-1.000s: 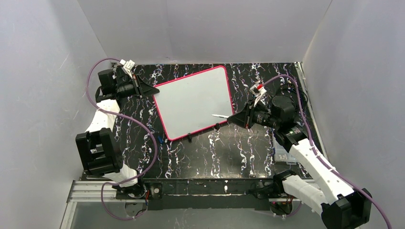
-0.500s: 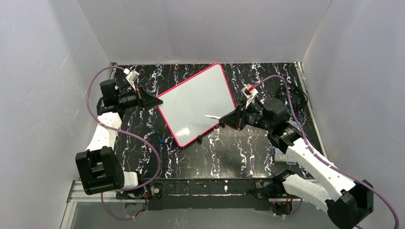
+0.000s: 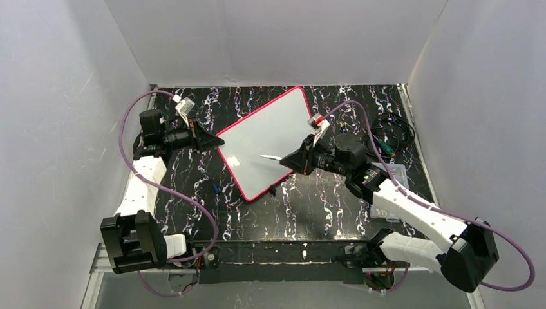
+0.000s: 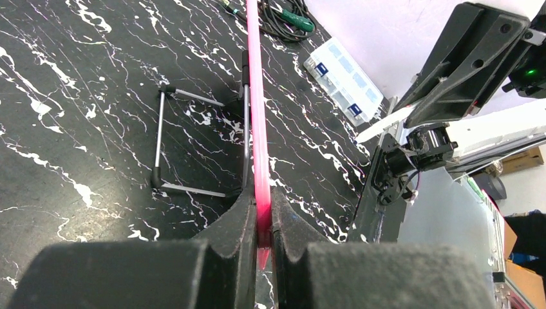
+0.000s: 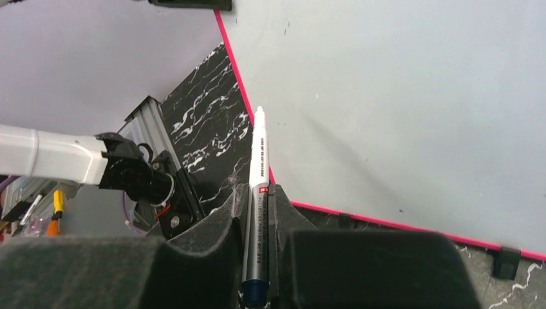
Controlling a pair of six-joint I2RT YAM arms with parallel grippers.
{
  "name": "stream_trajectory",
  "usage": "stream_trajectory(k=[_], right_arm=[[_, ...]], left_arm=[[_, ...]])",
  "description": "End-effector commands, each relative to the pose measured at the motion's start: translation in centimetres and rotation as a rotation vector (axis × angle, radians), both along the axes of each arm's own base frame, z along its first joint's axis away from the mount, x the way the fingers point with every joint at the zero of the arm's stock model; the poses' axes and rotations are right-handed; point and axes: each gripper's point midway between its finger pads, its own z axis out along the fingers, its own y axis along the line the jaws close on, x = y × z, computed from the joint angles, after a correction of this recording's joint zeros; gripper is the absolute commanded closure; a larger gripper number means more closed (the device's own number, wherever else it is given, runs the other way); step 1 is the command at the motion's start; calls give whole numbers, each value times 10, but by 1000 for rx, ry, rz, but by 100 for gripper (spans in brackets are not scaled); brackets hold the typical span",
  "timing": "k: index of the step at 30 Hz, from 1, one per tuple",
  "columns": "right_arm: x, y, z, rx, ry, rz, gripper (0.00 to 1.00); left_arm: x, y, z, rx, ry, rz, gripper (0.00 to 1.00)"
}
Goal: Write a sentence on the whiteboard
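The whiteboard [image 3: 267, 138], white with a thin pink-red frame, stands tilted on a wire stand; its face is blank and no sentence shows on it. My left gripper [image 3: 212, 140] is shut on the board's left edge; in the left wrist view [image 4: 261, 222] the pink frame [image 4: 257, 129] sits clamped between the fingers. My right gripper [image 3: 288, 161] is shut on a white marker pen [image 3: 270, 157], whose tip points over the board's middle. In the right wrist view the pen [image 5: 259, 161] runs up from the gripper [image 5: 257, 193] toward the board [image 5: 399, 96]; whether the tip touches is unclear.
A clear plastic parts box [image 3: 386, 187] lies at the right, behind the right arm. A coil of dark cable [image 3: 389, 132] with a green tool lies at the back right. The wire stand [image 4: 193, 141] props the board from behind. Grey walls close in three sides.
The left gripper has swung the board's left edge nearer, turning the board. The right gripper has moved left with the pen, further over the board.
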Motion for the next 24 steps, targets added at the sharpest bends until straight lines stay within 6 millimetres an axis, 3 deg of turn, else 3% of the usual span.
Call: stream_trajectory(k=[1, 13, 19, 24], right_arm=[[18, 16, 50, 107, -117, -63, 99], [45, 63, 65, 213, -168, -48, 99], [46, 84, 73, 243, -204, -16, 99], [48, 95, 68, 235, -205, -2, 99]], left_arm=[[-22, -14, 7, -21, 4, -84, 100], [-23, -13, 6, -10, 13, -83, 100], [-23, -13, 7, -14, 13, -88, 100], [-23, -13, 8, -16, 11, -91, 100]])
